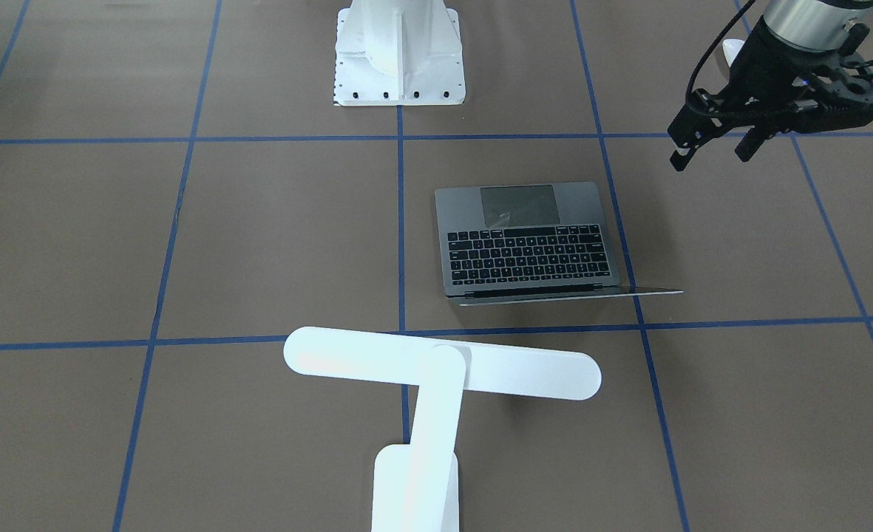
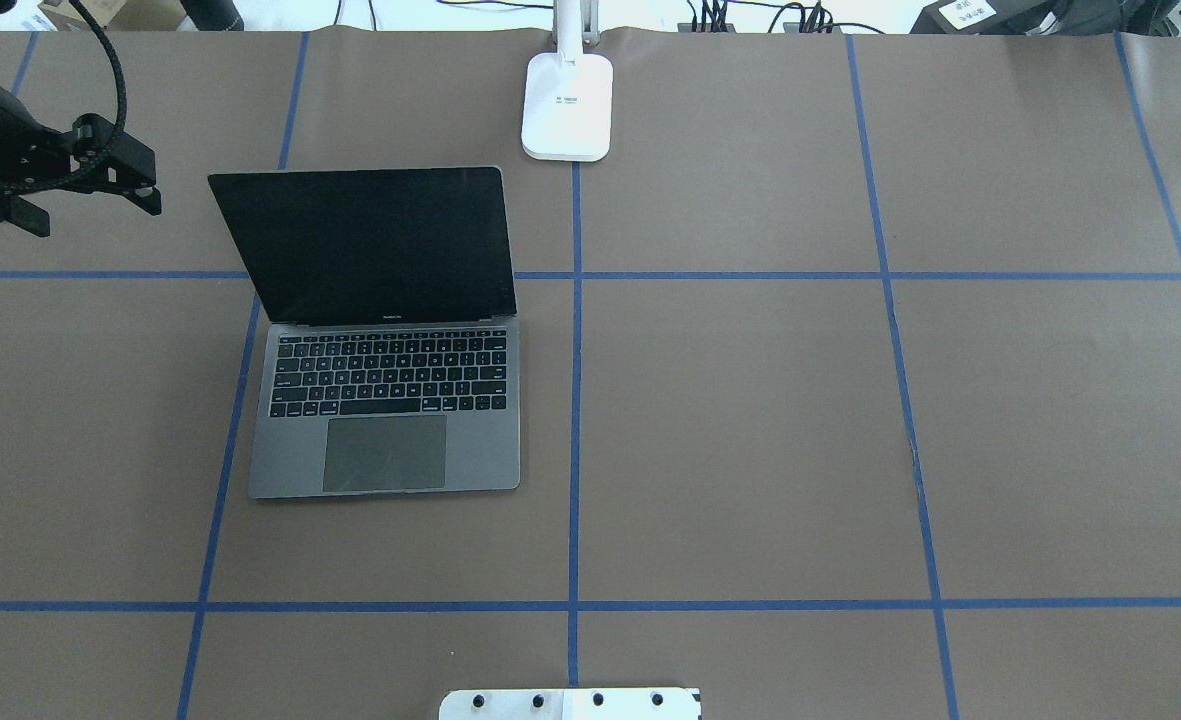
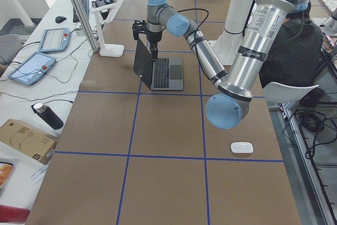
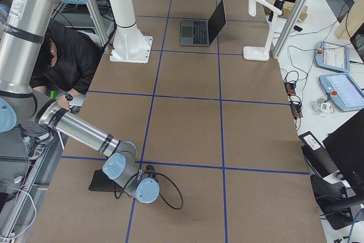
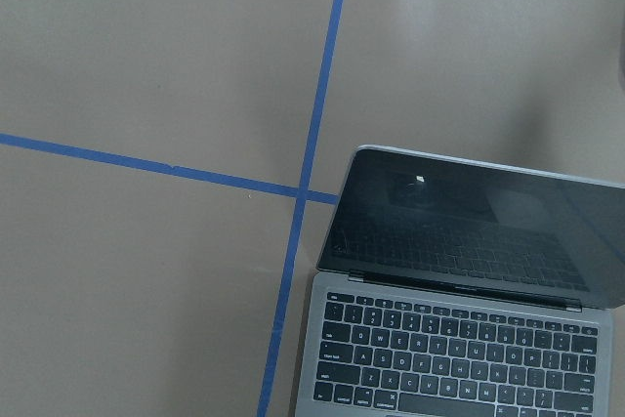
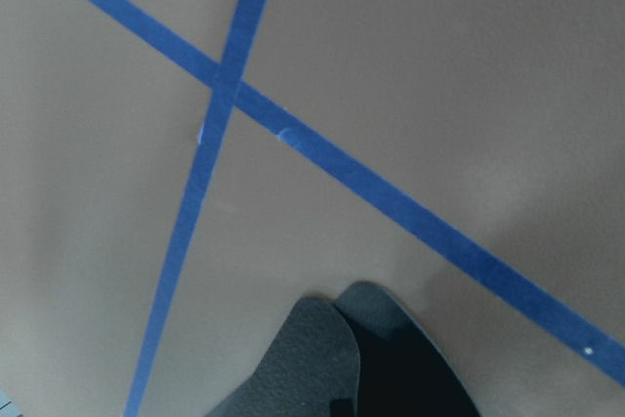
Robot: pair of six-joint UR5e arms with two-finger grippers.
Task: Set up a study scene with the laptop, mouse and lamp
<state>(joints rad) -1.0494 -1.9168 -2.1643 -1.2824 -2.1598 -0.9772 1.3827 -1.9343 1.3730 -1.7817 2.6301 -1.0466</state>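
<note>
The laptop (image 2: 390, 400) lies open on the brown table left of centre, its dark screen upright; it also shows in the front view as the laptop (image 1: 525, 244). The white lamp (image 1: 443, 369) stands at the far middle edge on its base (image 2: 567, 105). The white mouse (image 3: 241, 147) rests alone near the robot's side, at the table's left end. My left gripper (image 1: 712, 159) hovers open and empty beyond the laptop's outer side, by the screen's far corner (image 2: 95, 218). My right gripper (image 4: 122, 185) sits low at a black mouse pad (image 4: 102, 181); it is nearly shut.
The white bolted pedestal (image 1: 399, 66) stands at the robot's side of the table. Blue tape lines (image 2: 575, 400) grid the surface. A seated person (image 4: 68, 55) is behind the robot. Tablets and cables lie on the bench past the far edge (image 4: 333, 72).
</note>
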